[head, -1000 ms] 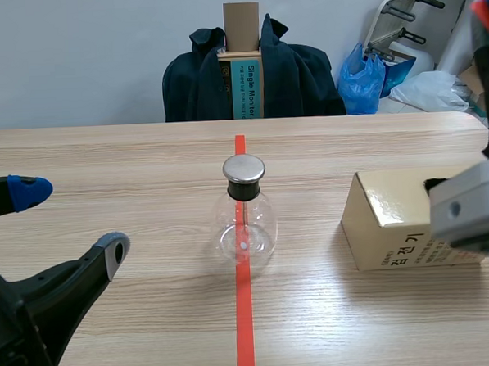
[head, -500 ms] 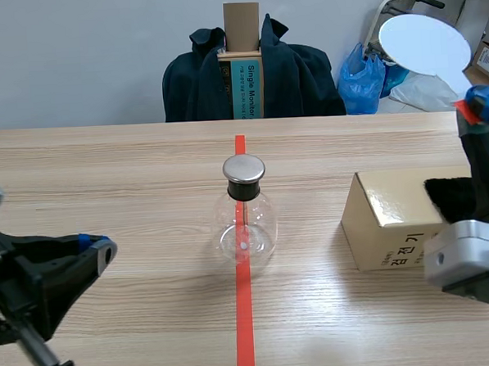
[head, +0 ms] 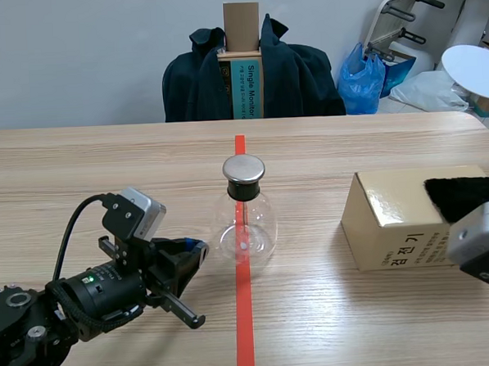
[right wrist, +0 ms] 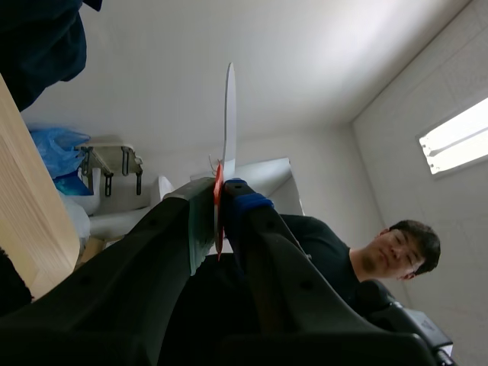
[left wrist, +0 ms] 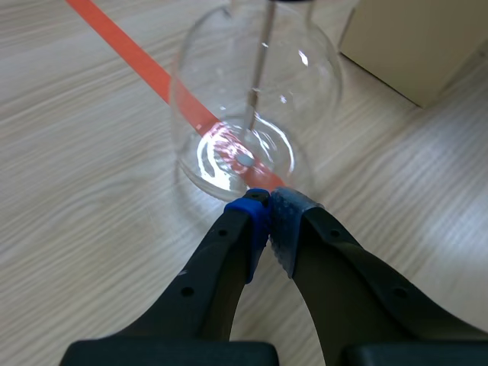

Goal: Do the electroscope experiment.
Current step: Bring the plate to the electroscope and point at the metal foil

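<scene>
My right gripper clamps the white round disc aloft. My left gripper, closed empty, perhaps steadies the clear glass flask.

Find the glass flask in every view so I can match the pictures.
Scene view: the glass flask stands mid-table on the tape line, between the left gripper and the box.
Left wrist view: the glass flask is just ahead of the shut left gripper's tips.
Right wrist view: not in it; the right gripper points up, shut on a white disc.
Shared landmark: the tape line under the flask, in the scene and left wrist views.
</scene>
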Robot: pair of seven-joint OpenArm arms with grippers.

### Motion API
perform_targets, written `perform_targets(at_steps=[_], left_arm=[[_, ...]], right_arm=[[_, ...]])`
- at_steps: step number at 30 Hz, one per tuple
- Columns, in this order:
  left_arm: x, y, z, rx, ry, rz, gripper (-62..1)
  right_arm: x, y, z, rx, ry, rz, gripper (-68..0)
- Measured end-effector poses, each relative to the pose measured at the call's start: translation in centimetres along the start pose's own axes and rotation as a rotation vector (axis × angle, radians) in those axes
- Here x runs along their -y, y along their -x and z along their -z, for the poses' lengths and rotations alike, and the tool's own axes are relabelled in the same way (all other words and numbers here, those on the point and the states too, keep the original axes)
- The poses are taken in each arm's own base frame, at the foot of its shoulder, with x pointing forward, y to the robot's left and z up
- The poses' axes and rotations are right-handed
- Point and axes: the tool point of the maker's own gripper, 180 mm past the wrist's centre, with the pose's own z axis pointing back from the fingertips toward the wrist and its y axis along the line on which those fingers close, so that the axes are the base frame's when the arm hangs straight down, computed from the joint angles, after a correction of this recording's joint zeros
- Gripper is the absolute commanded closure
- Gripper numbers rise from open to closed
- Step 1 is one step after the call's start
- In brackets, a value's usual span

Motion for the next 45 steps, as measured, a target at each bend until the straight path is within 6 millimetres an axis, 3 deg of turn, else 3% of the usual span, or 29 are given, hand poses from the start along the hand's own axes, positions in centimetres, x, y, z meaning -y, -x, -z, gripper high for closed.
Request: perform_targets(at_steps=[6,10,13,17,22,28,36,45], left_arm=[[-0.9,-0.5,0.2,0.028,-0.036,0.004,-2.1],[-0.9,-0.4,0.1,0.025,-0.036,0.002,-2.1],[-0.9,-0.4,0.1,0.026,-0.036,0.002,-2.1],[-0.9,-0.4,0.1,0.026,-0.036,0.002,-2.1],[-0.9,-0.4,0.1,0.026,-0.036,0.002,-2.1],[-0.9,-0.4,0.1,0.025,-0.036,0.001,-2.1],[-0.9,-0.3,0.1,0.022,-0.036,0.001,-2.1],[-0.9,-0.3,0.1,0.022,-0.036,0.001,-2.1]], right_arm=[[0.3,1.8,-0.1,-0.089,0.014,0.020,-0.9],[0.3,1.7,-0.1,-0.082,0.012,0.019,-0.9],[-1.0,1.2,-0.3,-0.049,-0.044,0.038,-0.9],[-2.2,0.4,0.2,0.007,-0.070,0.053,-0.9],[-3.1,-1.4,3.2,0.078,-0.048,0.098,-0.9],[-5.8,-4.0,5.5,0.185,-0.109,0.133,-0.9],[-8.5,-6.8,6.1,0.291,-0.171,0.188,-0.9],[-9.7,-8.5,5.8,0.357,-0.212,0.191,-0.9]])
